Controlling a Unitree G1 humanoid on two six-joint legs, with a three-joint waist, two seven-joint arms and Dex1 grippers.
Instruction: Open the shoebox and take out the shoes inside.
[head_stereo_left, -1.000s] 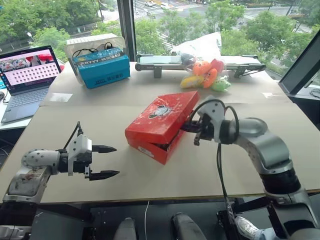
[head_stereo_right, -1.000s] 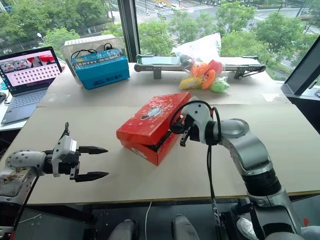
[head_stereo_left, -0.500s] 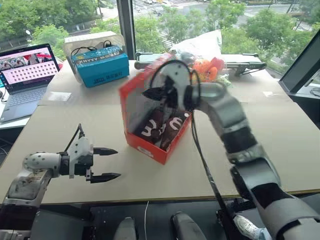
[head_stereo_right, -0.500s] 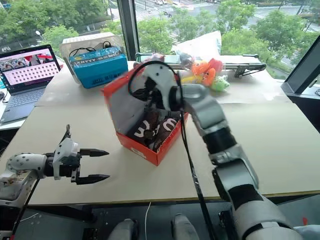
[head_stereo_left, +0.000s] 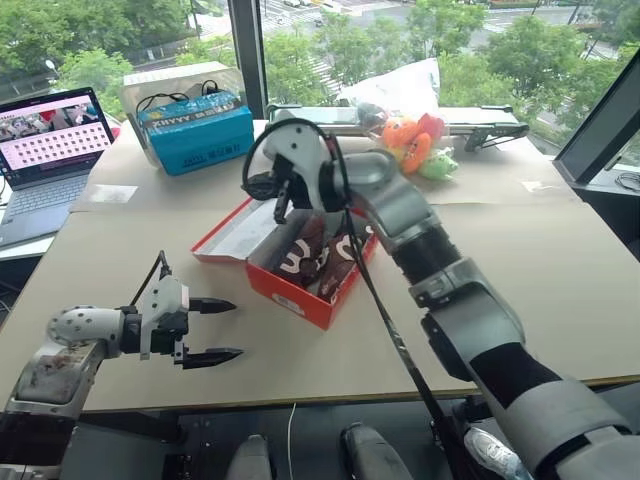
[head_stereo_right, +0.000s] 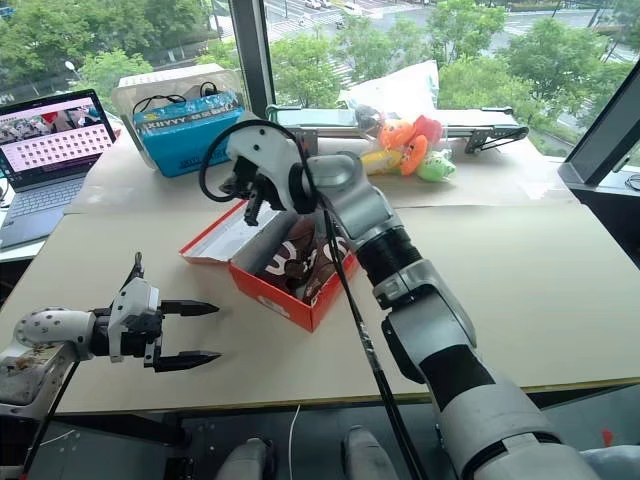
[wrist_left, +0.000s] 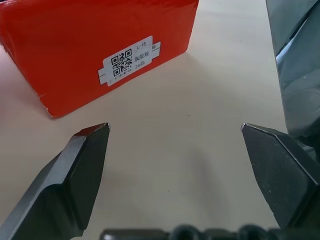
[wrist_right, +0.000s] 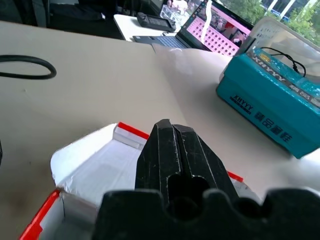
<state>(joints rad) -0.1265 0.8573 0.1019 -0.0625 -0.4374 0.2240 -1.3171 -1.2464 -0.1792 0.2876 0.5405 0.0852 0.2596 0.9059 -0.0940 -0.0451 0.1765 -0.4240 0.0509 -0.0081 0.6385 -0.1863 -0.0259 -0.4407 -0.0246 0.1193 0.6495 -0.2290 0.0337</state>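
Observation:
The red shoebox (head_stereo_left: 298, 288) stands open mid-table, its hinged lid (head_stereo_left: 236, 231) lying flat on the table to the left, white side up. Two dark brown shoes (head_stereo_left: 322, 256) lie inside the box. My right gripper (head_stereo_left: 252, 186) hovers above the lid, pointing left, shut with nothing in it; its closed fingers (wrist_right: 174, 152) show over the white lid (wrist_right: 95, 165). My left gripper (head_stereo_left: 211, 331) is open near the front left, apart from the box, facing its labelled red end (wrist_left: 100, 50).
A blue box with cables (head_stereo_left: 195, 130) and a laptop (head_stereo_left: 50, 150) sit at the back left. Colourful plush toys (head_stereo_left: 412, 146) and a long grey device (head_stereo_left: 480, 125) lie along the back. Bare tabletop lies right of the box.
The lid went from closed, through upright, to lying flat on the left. My right gripper swung up and to the left with it. The left gripper stayed put.

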